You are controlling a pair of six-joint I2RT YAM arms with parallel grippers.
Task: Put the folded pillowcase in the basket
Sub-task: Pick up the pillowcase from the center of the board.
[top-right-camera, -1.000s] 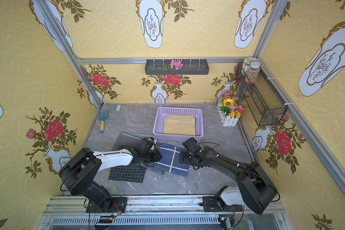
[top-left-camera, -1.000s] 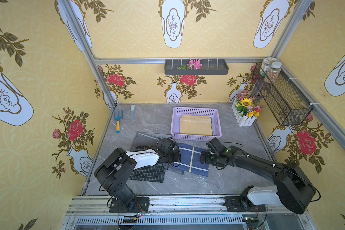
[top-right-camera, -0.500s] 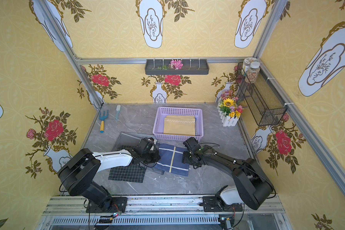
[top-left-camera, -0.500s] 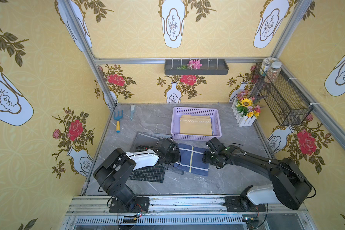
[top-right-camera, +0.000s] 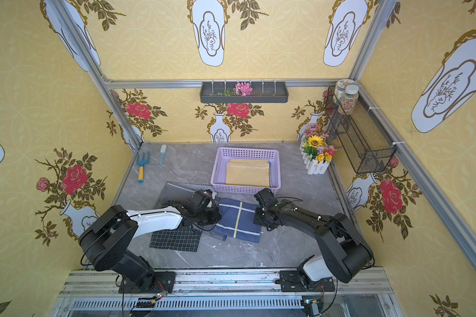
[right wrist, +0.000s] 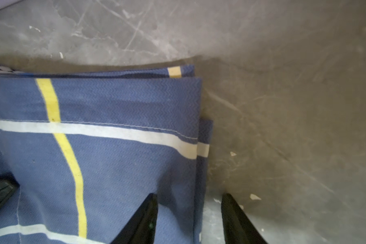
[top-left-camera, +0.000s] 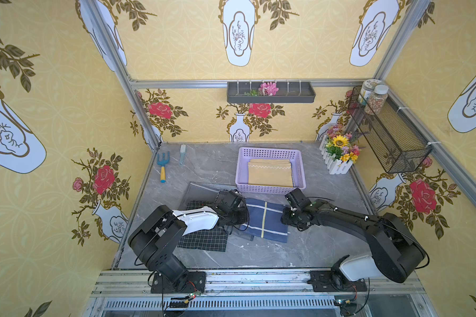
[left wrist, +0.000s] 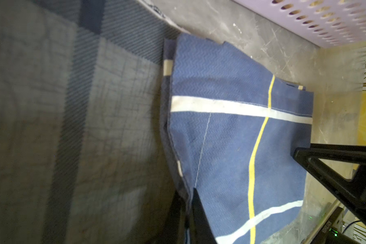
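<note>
While folded blue pillowcase (top-left-camera: 264, 221) is lying flat on grey table (top-left-camera: 259, 255), just in front of lilac basket (top-left-camera: 270, 150) and outside it, left gripper (left wrist: 187, 213) is pinching one side edge, jaws together on cloth; right gripper (right wrist: 188, 198) is straddling opposite edge, jaws apart, one finger on cloth, other beside it over table; yellow cloth (top-left-camera: 270, 174) is sitting inside basket

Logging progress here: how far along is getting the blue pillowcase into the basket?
Done: nothing yet; a yellow cloth lies in the basket, but the blue pillowcase rests on the table. In hand: the left gripper has its jaws shut on one edge; the right gripper has them open astride the opposite edge. Left: closing, lifting, carrying it into the basket.
</note>
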